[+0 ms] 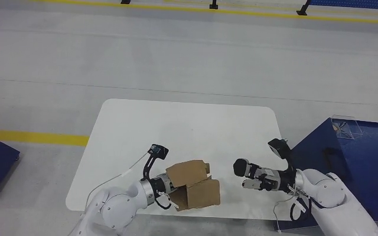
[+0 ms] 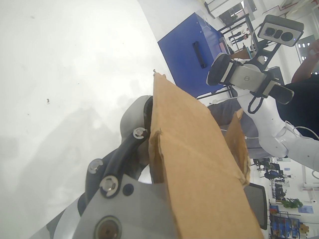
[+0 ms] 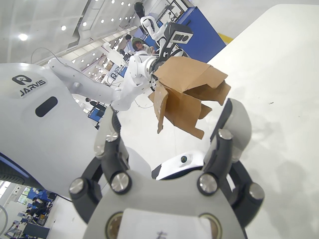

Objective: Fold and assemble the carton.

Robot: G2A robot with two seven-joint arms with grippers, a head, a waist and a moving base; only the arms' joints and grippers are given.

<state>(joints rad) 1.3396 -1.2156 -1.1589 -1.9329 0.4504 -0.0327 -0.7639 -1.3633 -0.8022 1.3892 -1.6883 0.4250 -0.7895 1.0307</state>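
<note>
Here the left gripper [image 1: 167, 194] clamped the carton [image 1: 195, 186], so the wide right gripper [image 1: 243, 176] near it needed a square, gentle push.

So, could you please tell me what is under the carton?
White table shows beneath the carton, held up by the left gripper; its hanging flaps cover the patch directly below.

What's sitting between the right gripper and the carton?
Nothing visible. The right gripper, jaws open, faces the brown cardboard carton across an open gap over the white table. The left gripper clamps the carton's opposite side, so it is out of the path.
</note>
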